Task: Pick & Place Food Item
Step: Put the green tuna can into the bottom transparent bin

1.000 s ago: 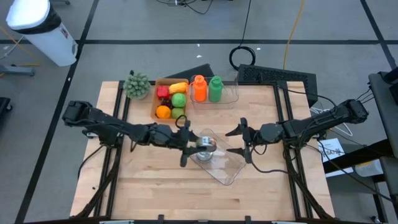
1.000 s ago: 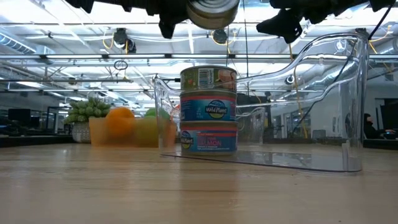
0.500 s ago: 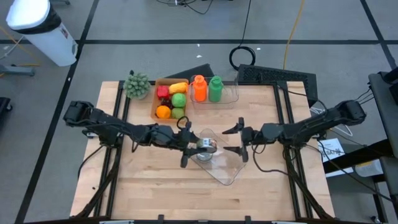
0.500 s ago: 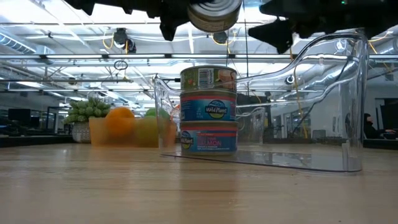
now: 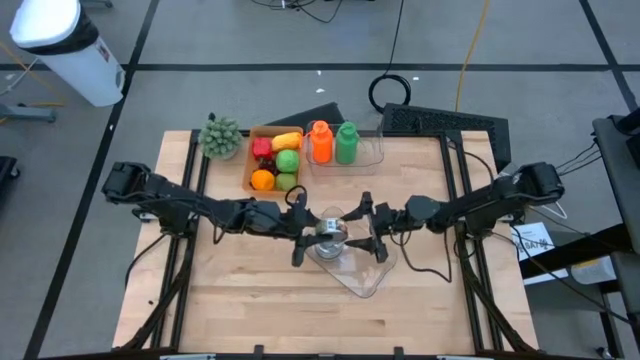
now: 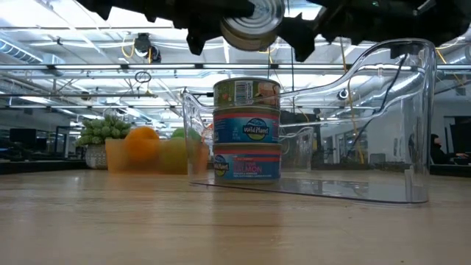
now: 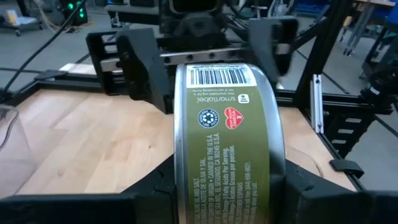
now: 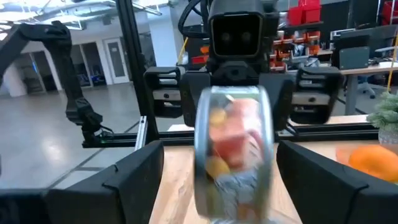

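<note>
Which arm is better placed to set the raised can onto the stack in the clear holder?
Probably the left. Its end effector is already shut on the can, held directly above the three stacked cans in the clear holder. The right end effector is open beside the can, gripping nothing.

olive-green can (image 7: pixel 227 155), white barcode; orange (image 5: pixel 262 180) and green bottles (image 5: pixel 346 143).

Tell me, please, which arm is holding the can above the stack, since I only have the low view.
Observer: The left tool grips the can on its side.
Operator: Where is the other arm?
Observer: The right tool faces the can from the opposite side, open and not touching it.
Operator: What else is out there?
Observer: An orange bottle and a green bottle stand beside the fruit tray.
</note>
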Controlling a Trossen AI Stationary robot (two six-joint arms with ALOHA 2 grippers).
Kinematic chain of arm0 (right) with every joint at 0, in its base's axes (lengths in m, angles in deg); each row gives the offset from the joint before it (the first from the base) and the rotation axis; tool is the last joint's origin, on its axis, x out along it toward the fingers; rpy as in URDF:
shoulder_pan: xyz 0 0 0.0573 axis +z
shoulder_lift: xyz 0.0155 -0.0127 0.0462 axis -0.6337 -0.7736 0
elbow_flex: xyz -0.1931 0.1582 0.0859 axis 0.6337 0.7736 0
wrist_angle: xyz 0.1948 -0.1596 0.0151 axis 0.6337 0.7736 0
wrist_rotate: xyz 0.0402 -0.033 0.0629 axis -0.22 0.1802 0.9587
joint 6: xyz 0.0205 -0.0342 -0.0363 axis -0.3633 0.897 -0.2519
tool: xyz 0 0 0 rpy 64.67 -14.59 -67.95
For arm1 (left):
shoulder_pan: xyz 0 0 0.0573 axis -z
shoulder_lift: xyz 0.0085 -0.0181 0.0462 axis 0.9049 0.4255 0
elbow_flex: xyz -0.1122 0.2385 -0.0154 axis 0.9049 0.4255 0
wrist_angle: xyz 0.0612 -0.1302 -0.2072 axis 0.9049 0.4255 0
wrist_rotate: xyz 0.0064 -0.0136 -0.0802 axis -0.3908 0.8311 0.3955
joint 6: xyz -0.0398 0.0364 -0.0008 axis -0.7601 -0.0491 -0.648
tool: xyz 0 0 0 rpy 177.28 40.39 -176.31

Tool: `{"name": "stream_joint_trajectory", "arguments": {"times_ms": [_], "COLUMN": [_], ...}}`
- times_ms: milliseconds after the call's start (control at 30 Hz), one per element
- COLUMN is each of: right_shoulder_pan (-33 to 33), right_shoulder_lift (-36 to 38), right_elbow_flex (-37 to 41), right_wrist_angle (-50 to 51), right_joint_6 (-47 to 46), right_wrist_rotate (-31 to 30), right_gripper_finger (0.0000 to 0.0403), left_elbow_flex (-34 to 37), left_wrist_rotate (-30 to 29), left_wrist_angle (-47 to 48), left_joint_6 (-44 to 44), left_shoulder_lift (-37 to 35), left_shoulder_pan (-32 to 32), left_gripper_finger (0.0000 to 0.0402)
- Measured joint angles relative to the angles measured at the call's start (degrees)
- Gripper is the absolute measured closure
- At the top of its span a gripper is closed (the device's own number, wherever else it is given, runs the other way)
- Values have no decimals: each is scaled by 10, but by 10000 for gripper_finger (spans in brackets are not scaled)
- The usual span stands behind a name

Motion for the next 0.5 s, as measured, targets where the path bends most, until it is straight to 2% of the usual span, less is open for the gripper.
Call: {"name": "stream_joint_trajectory", "arguments": {"times_ms": [167, 267, 400, 500], "right_shoulder_pan": [3, 3, 2, 3], "right_shoulder_lift": [-40, -57, -49, -36], "right_elbow_flex": [-37, -49, -49, -49], "right_wrist_angle": [28, 34, 33, 48], "right_joint_6": [12, 21, 48, 50], "right_wrist_rotate": [9, -21, -35, -32], "right_gripper_finger": [83, 86, 128, 188], "left_elbow_flex": [0, 0, 0, 0], "left_wrist_rotate": [5, 5, 5, 5], "left_wrist_angle": [1, 2, 7, 9], "left_joint_6": [-4, -5, -8, -8], "left_shoulder_lift": [0, 0, 0, 0], "left_shoulder_pan": [-7, -7, -5, -4], "left_gripper_finger": [256, 256, 256, 256]}}
